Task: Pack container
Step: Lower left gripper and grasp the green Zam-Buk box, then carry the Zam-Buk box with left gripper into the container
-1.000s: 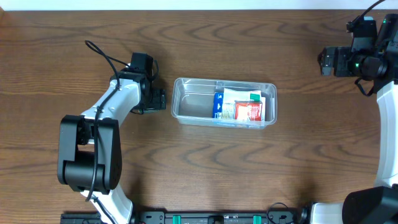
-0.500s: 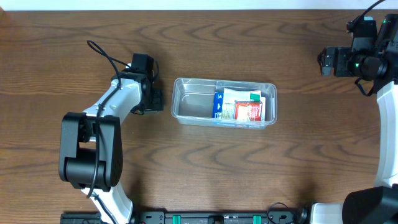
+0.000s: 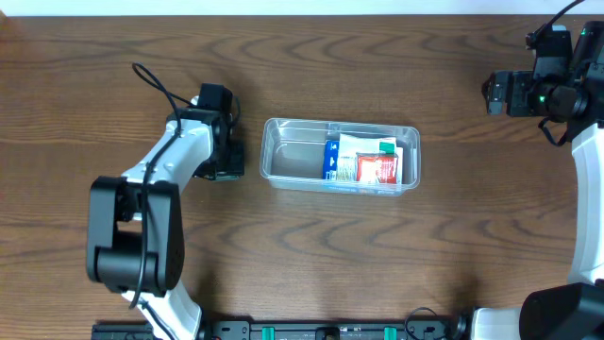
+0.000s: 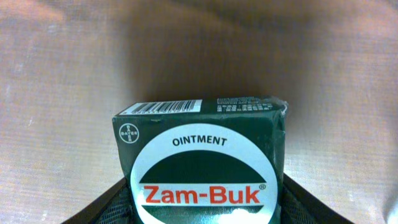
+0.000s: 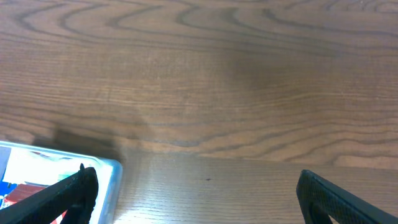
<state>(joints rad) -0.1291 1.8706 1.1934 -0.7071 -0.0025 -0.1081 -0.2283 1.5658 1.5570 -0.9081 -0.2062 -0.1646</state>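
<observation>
Left end effector (image 3: 228, 168) drawn back from container (image 3: 288, 151), arm bent, clamping ointment box (image 4: 202, 162); right end effector (image 5: 198, 190) spread, empty.

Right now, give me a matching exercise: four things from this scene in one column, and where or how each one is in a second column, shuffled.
1. ointment box
2. tub
3. red box
4. right fingers

A. spread wide apart, holding nothing
B. lying in the tub's right end
C. clamped between the left fingers
D. in the middle of the table, left end unfilled

Pairs: 1-C, 2-D, 3-B, 4-A
</observation>
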